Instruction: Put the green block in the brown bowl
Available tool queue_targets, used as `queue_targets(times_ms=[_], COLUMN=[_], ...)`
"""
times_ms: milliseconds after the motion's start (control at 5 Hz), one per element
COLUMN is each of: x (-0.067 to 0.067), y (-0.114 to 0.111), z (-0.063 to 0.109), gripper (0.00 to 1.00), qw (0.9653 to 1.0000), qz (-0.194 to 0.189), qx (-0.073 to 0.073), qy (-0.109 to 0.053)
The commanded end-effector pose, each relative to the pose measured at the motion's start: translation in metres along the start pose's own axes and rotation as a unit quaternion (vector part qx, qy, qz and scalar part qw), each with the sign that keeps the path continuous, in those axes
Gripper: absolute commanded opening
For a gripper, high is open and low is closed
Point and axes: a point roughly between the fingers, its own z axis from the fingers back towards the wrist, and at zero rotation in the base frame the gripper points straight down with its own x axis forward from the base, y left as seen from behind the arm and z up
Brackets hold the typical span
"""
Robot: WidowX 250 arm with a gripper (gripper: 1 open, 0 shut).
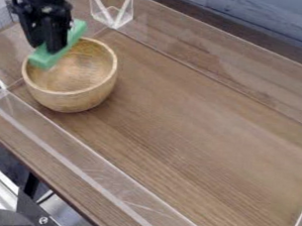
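A black gripper (49, 38) points down at the upper left of a wooden table (205, 130); its jaws are clamped on the green block (56, 49), which sits tilted between them, its lower end poking out beneath the fingertips; directly under the jaws lies the brown bowl (76, 91), with the block hanging over the bowl's left rim and pale interior; clear plastic walls (116, 10) edge the table behind the jaws.

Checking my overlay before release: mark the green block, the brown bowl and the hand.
green block (54, 49), camera view, exposed lower face.
brown bowl (76, 98), camera view, front outer wall.
hand (46, 36), camera view, between its fingertips.
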Motion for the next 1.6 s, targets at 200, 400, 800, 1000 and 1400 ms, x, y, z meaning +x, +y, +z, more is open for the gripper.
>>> queue_targets(times_ms=[200, 400, 800, 1000, 1400], x=[0.004, 0.004, 0.004, 0.007, 0.011], y=[0.005, 0.001, -0.005, -0.008, -0.014], z=[-0.011, -0.009, -0.004, -0.003, -0.001], gripper=[0.0, 0.0, 0.0, 0.0, 0.0], qw=[0.9996, 0.9997, 0.9999, 0.9999, 0.9999], qz=[-0.003, -0.004, -0.005, -0.007, -0.012], qx=[0.027, 0.023, 0.014, 0.012, 0.01], qy=[-0.006, -0.006, -0.004, -0.004, -0.005])
